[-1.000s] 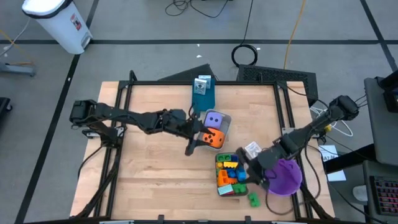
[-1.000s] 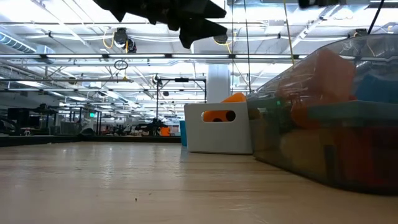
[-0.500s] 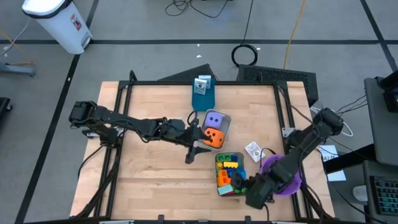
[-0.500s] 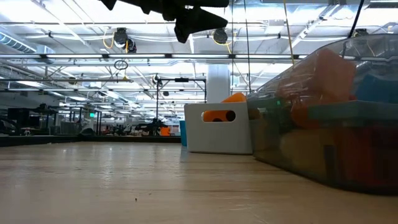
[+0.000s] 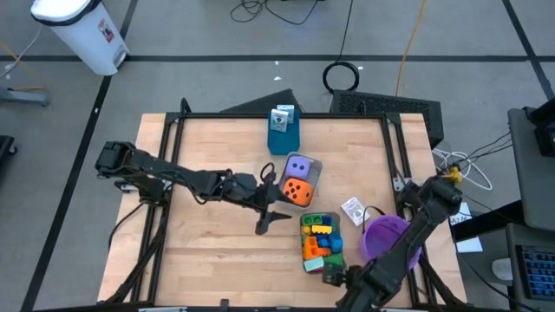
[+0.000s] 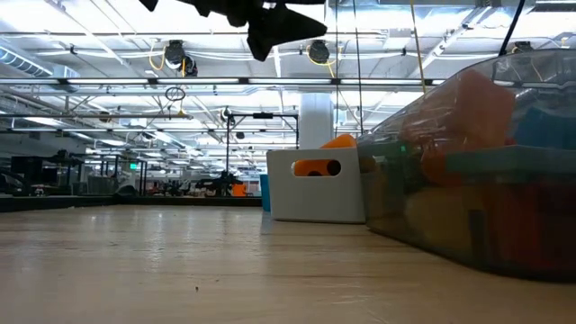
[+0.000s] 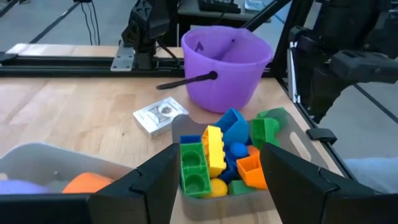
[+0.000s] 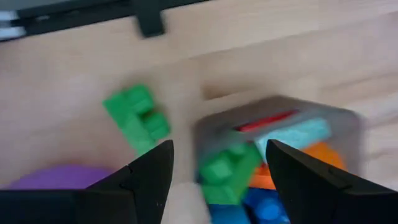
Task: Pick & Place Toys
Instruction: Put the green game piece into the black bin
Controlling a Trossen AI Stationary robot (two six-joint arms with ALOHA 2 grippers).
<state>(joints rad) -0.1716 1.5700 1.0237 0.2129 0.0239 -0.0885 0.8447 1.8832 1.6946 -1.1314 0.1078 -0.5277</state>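
Observation:
Several coloured bricks (image 5: 318,239) fill a grey tray (image 5: 305,265); they also show in the left wrist view (image 7: 224,158). A purple die (image 5: 297,166) and an orange die (image 5: 297,191) lie in a second grey tray (image 5: 316,170). My left gripper (image 5: 276,202) is open and empty above the table, left of both trays. My right gripper (image 5: 336,277) is open and empty by the brick tray's near end. One green brick (image 8: 137,118) lies alone on the table just beyond its fingers; in the high view the arm hides it.
A purple bowl (image 5: 388,240) stands right of the brick tray, under my right arm. A small white packet (image 5: 351,210) lies beside it. A blue box (image 5: 282,132) stands at the far edge. Bare table lies left of the trays.
My right gripper has swung from beside the purple bowl toward the table's near edge and turned, and now stands by the brick tray's near end. My left gripper has drawn back a little toward the table's near edge. The toys have stayed in place.

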